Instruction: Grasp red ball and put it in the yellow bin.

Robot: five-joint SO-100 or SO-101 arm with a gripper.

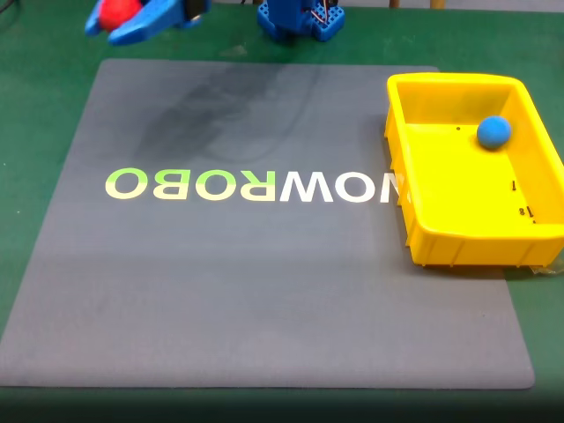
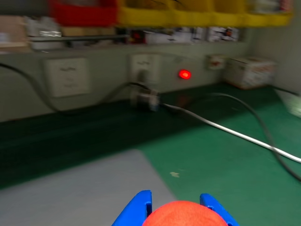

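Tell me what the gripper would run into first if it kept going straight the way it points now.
Probably the white cable on the green table. In the wrist view the gripper, shut on the red ball, aims past the grey mat's corner toward that cable, then the back wall. Depth is unclear, so this is a guess.

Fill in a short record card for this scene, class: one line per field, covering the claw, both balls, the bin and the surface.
claw: blue, raised at the fixed view's top left, shut on the red ball
red ball: between the claw's fingers, off the mat
blue ball: lying inside the yellow bin
yellow bin: on the mat's right edge
mat: grey, lettered, on a green table
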